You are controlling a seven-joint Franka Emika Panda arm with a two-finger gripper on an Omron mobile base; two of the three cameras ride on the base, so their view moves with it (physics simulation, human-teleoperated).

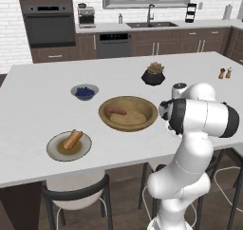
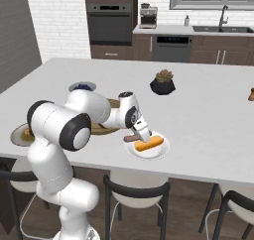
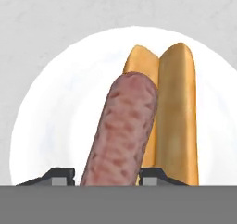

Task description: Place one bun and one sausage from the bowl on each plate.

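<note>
My gripper hangs just over the white plate, shut on a reddish-brown sausage. In the hand view the sausage sticks out between the fingertips above the white plate, beside a golden split bun lying on it. The tan wooden bowl holds another sausage. On the olive-brown plate at the front left lies a bun. In the left base view my arm hides the white plate.
A grey bowl of blue berries sits behind the wooden bowl on the left. A black pot with a succulent stands further back, and two small shakers at the far right. Chairs stand under the counter's front edge.
</note>
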